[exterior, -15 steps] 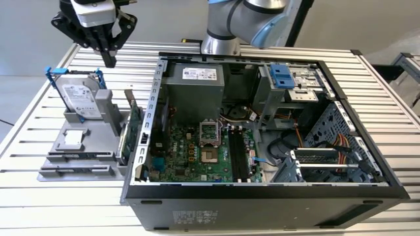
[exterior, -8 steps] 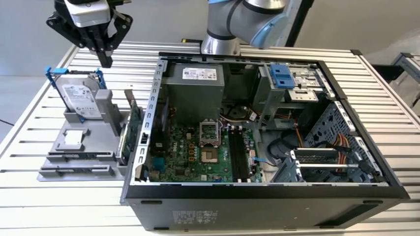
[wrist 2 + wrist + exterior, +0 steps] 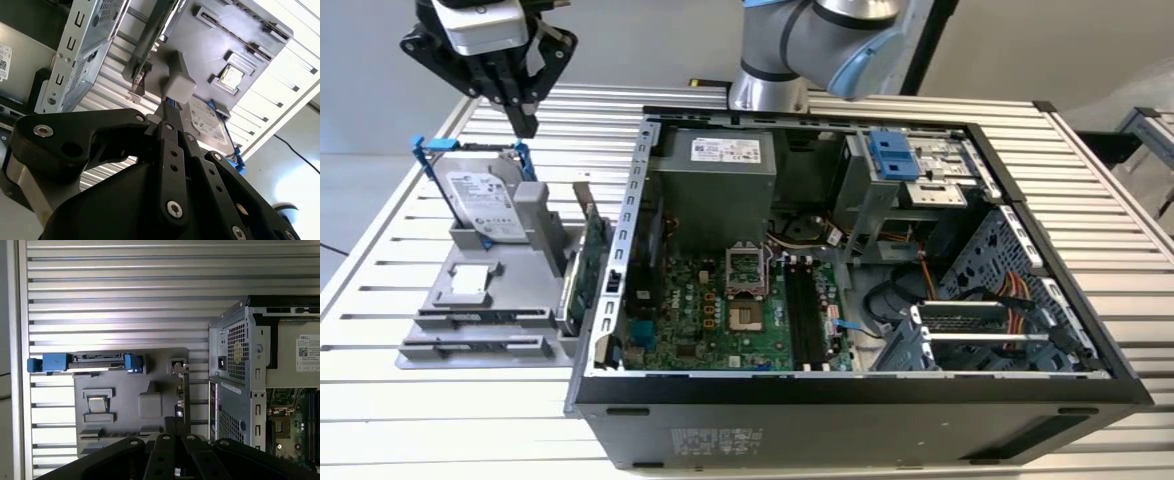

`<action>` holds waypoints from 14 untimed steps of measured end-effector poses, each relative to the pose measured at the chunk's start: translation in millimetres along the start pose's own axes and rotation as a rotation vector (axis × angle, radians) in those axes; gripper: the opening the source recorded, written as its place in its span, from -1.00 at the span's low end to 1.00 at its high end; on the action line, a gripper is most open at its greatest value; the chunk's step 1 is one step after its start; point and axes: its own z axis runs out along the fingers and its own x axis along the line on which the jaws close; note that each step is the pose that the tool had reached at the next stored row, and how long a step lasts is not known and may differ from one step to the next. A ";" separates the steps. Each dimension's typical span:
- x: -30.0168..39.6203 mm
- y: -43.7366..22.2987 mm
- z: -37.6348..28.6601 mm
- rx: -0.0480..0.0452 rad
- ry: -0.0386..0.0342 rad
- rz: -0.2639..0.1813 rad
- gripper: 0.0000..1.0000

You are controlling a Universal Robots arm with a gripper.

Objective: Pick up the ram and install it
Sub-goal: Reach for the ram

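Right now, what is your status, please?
End effector shut, empty, over grey holder. Ram lies in holder's slot, untouched. Hard drive and card stand nearby.

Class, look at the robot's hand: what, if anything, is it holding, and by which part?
Nothing. The hand has its fingers shut on each other, with no object between them, above the hard drive standing in the grey holder.

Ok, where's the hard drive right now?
At the exterior view's left, the hard drive stands in the grey holder, below the gripper, beside the computer case.
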 end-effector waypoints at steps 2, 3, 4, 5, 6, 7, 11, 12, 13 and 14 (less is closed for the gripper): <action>2.1 -0.1 0.1 0.0000 0.0000 0.000 -1.00; 3.1 -0.1 0.1 0.0000 0.0000 0.000 -1.00; 4.1 -0.1 0.1 0.0000 0.0000 0.000 -1.00; 5.2 -0.2 0.1 0.0000 0.0000 0.000 -1.00; 6.2 -0.2 0.2 0.0000 0.0000 0.000 -1.00; 7.5 -0.3 0.2 0.0000 0.0001 0.000 -1.00; 13.0 -0.5 0.2 0.0000 0.0001 0.000 -1.00; 14.2 -0.5 0.2 0.0000 0.0000 0.000 -1.00; 15.1 -0.5 0.2 -0.0001 0.0000 -0.001 -1.00; 16.0 -0.6 0.2 0.0000 0.0000 -0.001 -1.00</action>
